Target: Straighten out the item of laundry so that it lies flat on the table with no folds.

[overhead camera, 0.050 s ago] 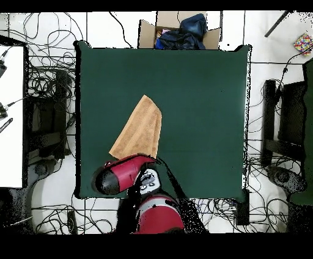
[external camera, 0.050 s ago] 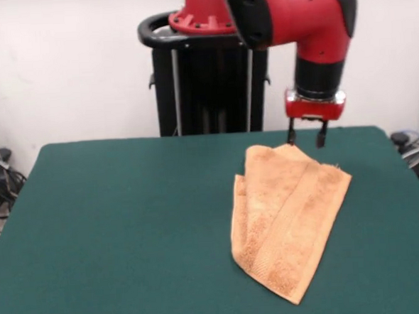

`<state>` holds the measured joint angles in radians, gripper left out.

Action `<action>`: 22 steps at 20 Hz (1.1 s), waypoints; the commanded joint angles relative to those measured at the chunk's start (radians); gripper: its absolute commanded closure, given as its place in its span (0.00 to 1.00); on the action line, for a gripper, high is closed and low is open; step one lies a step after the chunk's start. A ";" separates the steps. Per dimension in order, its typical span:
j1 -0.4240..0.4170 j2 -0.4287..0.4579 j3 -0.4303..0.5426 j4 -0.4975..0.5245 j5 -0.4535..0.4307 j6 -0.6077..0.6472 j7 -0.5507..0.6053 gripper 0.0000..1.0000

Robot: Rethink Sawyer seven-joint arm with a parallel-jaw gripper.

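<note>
The left half of the table (external camera, 0.050 s ago: 114,220) is bare green felt, so there is plenty of room for spreading. Right of the middle lies the towel (external camera, 0.050 s ago: 288,220), folded over on itself into a long wedge: one layer rests on another, a crease runs down its length, and a band stripe shows near the lower tip. It looks doubled lengthwise, which is why it reads as a narrow triangle, not a rectangle. From above, the towel (overhead camera, 0.050 s ago: 138,131) sits toward the robot's edge of the table (overhead camera, 0.050 s ago: 202,91), slanting away from the arm. Just above the towel's far corner hangs the gripper (external camera, 0.050 s ago: 307,133), its two dark fingers parted almost fully, with nothing between them. It is only passing over that corner, not settling there to pinch the towel. I would judge the task barely started: the fold is all there. The next move likely needs a low, careful pinch of one layer only; catching both would just drag the towel.
</note>
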<state>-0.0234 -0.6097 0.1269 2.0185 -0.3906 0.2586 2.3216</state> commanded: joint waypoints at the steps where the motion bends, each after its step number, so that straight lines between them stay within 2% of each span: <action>1: 0.112 0.060 -0.011 -0.123 0.092 0.068 0.151 0.00; 4: 0.163 0.088 -0.045 -0.169 0.109 0.075 0.159 0.00; 6: 0.161 0.095 -0.036 -0.174 0.119 0.082 0.142 0.00; 7: 0.170 0.099 -0.046 -0.174 0.136 0.079 0.137 1.00; 10: 0.186 0.106 -0.064 -0.183 0.136 0.016 0.160 1.00; 12: 0.228 0.112 -0.102 -0.219 0.136 -0.015 0.174 1.00; 14: 0.256 0.114 -0.126 -0.254 0.129 -0.007 0.163 1.00; 18: 0.305 0.101 -0.180 -0.307 0.067 -0.057 0.115 1.00; 22: 0.300 0.093 -0.168 -0.310 0.081 -0.045 0.101 1.00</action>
<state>0.2590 -0.5155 0.0112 1.8420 -0.3141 0.2587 2.3216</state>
